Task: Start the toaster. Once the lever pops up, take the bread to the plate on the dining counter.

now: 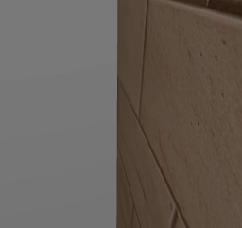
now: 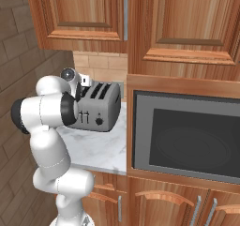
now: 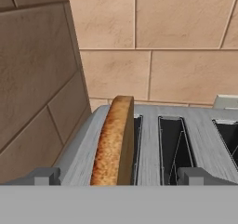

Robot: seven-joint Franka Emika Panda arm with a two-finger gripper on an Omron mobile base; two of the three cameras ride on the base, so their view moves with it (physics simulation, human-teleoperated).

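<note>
- Hand view: one toaster [image 3: 153, 144] right below, silver-grey, brushed top.
- Three slots in sight on its top here; the right one is cut by the frame edge.
- One bread [image 3: 114, 141] slice, brown with darker crust, stands upright in the leftmost slot, sticking up out of it.
- Two finger tips [image 3: 44, 175] at the bottom, grey; one to the left of the bread, the other to its right, over the toaster's near edge.
- Gripper [image 3: 118, 176] spread wide, nothing between the fingers is pinched; the bread's near end sits in the gap, contact cannot be told.
- Tan tile wall [image 3: 153, 46] behind the toaster; a second, darker wall [image 3: 32, 74] on the left, forming a corner.
- Right base view: the toaster [image 2: 97, 107] on a white marbled counter [image 2: 93, 147], the arm [image 2: 47, 112] bent in front of its left end; three slots visible on top.
- One microwave [image 2: 187, 136] built in to the right of the toaster.
- Two wood upper cabinet doors [image 2: 183, 23] above.
- Left base view: grey panel and brown wall, close up.
</note>
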